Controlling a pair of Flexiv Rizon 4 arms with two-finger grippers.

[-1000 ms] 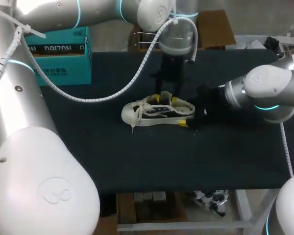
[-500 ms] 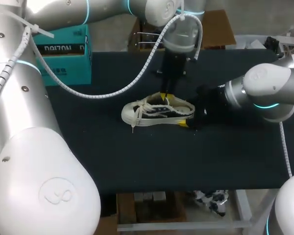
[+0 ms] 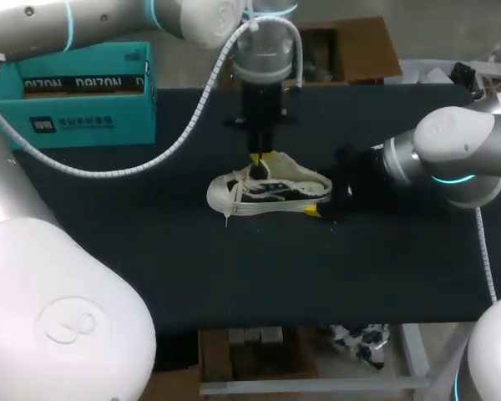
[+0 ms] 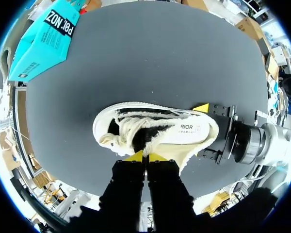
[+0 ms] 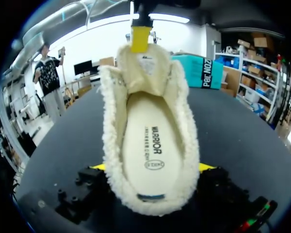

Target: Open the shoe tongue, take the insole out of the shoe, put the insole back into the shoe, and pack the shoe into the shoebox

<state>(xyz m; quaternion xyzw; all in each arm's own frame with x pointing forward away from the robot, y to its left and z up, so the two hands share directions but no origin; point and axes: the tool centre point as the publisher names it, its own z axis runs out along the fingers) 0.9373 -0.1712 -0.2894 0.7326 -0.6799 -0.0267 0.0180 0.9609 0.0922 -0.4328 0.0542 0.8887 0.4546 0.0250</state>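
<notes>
A white and black low shoe (image 3: 267,190) with fleece lining lies on its sole at the middle of the dark table (image 3: 234,276), toe to the left. From above, my left gripper (image 3: 260,159) is shut on the fleecy tongue (image 4: 136,138) and holds it up, its yellow tips pressed together (image 4: 145,156). My right gripper (image 3: 324,200) straddles the heel, one yellow fingertip (image 5: 98,166) against each side of it. In the right wrist view the shoe's mouth gapes and the cream insole (image 5: 150,145) lies flat inside. The teal shoebox (image 3: 83,92) stands at the back left.
A brown cardboard box (image 3: 359,46) sits beyond the table's far edge. The left arm's white cable (image 3: 184,134) hangs over the table between the shoebox and the shoe. The near half of the table is bare cloth.
My left gripper has closed on the tongue and shifted left toward the toe, drawing the tongue with it. The shoe and the right arm have stayed in place.
</notes>
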